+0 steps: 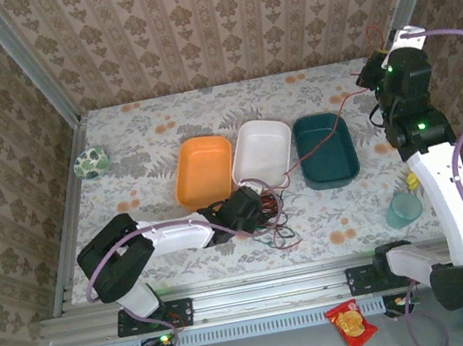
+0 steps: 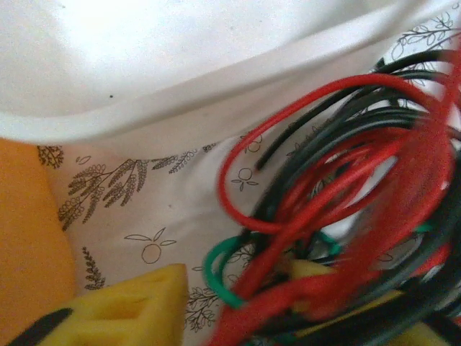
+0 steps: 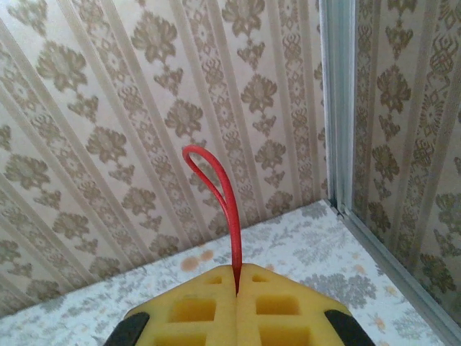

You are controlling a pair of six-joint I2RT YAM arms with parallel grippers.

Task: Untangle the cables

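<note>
Hard against the left wrist lens sits your left gripper (image 2: 238, 306), with one yellow pad (image 2: 130, 310) low on the left and the other half buried under wires on the right. The pads stand apart with part of the tangle (image 2: 346, 180) between them. You cannot tell whether they already bite on any strand.

The tangle is a loose knot of thin red, black and green cables, looped over one another. It lies on the table (image 1: 144, 134) just off the near rim of the white tray (image 2: 180, 65).

Your right gripper (image 3: 238, 277) has its pads pressed together on a red cable (image 3: 229, 209), whose end curls up in a small loop above them. It hangs raised, well to the right of the white tray and beyond it. From there the red cable slants down past the tray's right side to the knot.

That slanting line is the axis your next move turns on. The left arm is far nearer the knot, so I judge it should pin the rest while the right draws the red strand along its length. If the left pads catch that strand too, the whole heap will likely drag.
</note>
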